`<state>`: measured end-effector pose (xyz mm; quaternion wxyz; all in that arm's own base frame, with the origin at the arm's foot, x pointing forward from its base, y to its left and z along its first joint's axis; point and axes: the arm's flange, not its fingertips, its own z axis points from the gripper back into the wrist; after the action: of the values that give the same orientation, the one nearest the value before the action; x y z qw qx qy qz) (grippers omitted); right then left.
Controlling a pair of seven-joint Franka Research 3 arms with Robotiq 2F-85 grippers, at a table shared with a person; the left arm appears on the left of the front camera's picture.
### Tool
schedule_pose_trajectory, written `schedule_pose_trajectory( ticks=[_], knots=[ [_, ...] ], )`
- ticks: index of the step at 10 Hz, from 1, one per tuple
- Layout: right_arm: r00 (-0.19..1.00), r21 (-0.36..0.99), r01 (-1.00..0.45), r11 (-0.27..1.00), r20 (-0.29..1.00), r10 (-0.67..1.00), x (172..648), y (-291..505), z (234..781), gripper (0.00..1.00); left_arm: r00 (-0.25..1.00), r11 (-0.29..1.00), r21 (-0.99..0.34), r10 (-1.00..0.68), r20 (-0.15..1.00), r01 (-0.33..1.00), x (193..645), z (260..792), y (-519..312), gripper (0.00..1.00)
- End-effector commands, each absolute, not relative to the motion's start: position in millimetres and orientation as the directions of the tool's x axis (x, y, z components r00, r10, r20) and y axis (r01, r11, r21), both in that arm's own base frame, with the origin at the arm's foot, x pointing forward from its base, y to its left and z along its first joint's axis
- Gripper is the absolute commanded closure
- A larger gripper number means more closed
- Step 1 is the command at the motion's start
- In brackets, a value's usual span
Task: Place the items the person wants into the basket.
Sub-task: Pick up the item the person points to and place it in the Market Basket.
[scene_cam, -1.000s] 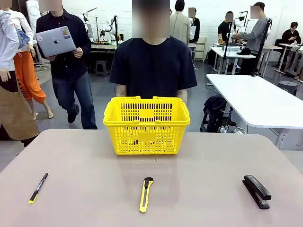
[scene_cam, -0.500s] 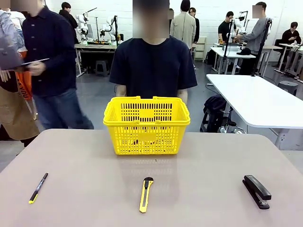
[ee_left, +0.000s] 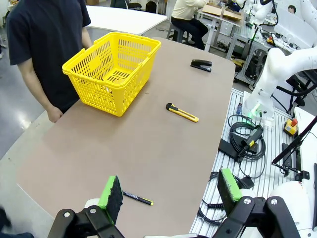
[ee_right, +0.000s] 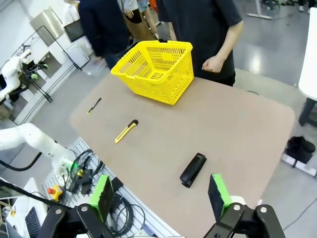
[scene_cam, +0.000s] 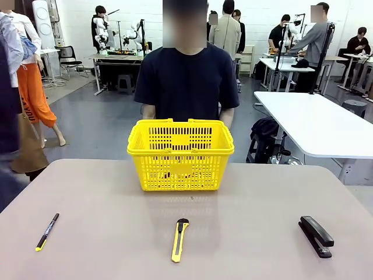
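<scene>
The yellow basket (scene_cam: 180,166) stands at the table's far middle, with the person (scene_cam: 187,81) in a dark T-shirt right behind it, arms down. The yellow-and-black utility knife (scene_cam: 180,239) lies on the table in front of the basket. The tape measure is out of view; a dark spot shows through the basket's mesh and I cannot tell what it is. My left gripper (ee_left: 170,188) hangs open high above the near table edge, angled toward the basket (ee_left: 106,94) and knife (ee_left: 182,112). My right gripper (ee_right: 160,195) is open too, high above the near table edge.
A thin black pen with a yellow tip (scene_cam: 46,231) lies near the left front. A black stapler (scene_cam: 315,235) lies at the right front. Cables and the arm bases sit beyond the near table edge (ee_left: 247,144). Other people move in the room behind.
A passer-by behind the table has walked off to the left. The basket, knife, pen and stapler have not moved.
</scene>
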<state>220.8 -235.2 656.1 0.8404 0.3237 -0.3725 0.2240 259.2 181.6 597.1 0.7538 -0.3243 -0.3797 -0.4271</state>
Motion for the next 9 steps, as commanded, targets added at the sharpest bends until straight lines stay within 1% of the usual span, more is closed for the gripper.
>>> schedule_pose_trajectory(
  ticks=[1,9],
  knots=[
    [0.611,0.372,-0.634,0.678,0.779,0.144,221.4,-234.3,657.4,0.00,0.321,0.412,-0.148,-0.393,0.862,0.899,258.6,597.5,182.9,0.00],
    [0.611,0.372,-0.634,0.678,0.779,0.144,221.4,-234.3,657.4,0.00,0.321,0.412,-0.148,-0.393,0.862,0.899,258.6,597.5,182.9,0.00]
  ],
)
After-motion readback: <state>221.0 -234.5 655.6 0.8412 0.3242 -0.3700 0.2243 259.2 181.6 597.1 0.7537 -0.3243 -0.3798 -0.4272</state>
